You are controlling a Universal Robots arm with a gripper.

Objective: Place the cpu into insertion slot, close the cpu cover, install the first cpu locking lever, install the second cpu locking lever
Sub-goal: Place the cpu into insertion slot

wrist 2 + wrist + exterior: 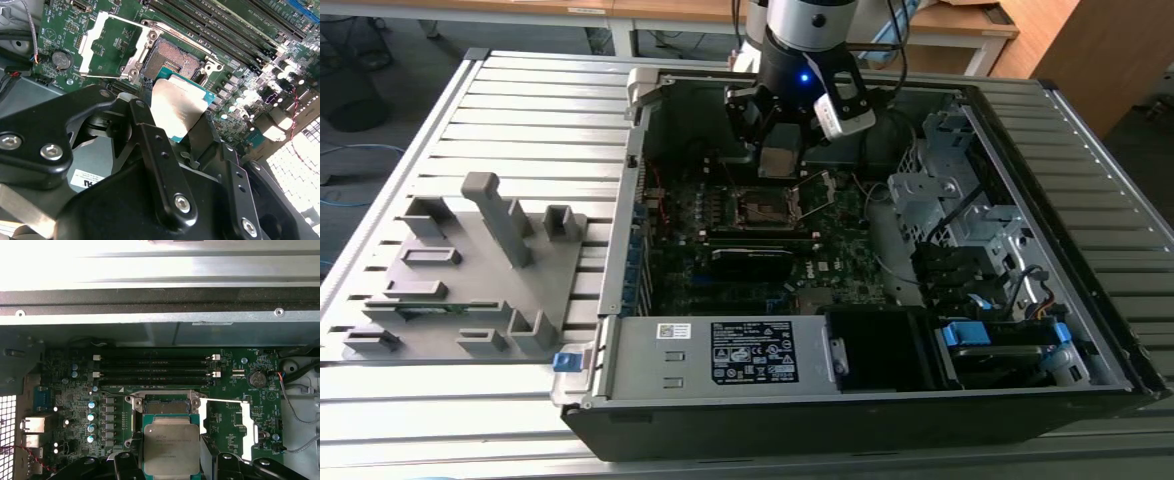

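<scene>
My gripper [778, 158] hangs inside the open computer case, shut on the cpu [778, 163], a small square chip with a silver-grey top. In both wrist views the cpu [176, 106] [171, 447] sits between the black fingers [150, 137], tilted and a little above the motherboard. The insertion slot [759, 208] [172, 62] [166, 406] lies open just beyond the chip, its dark centre bare. The cpu cover [106, 46] [227, 427] [817, 192] is swung open to one side of the slot. A thin locking lever [189, 44] runs along the slot's edge.
The case's rear wall [787, 85] rises close behind the gripper. Memory slots [155, 367] lie beyond the socket. A drive cage [947, 195] stands at the exterior view's right, and the power supply with its black label plate [754, 352] lies in front. A grey fixture [467, 270] sits outside the case.
</scene>
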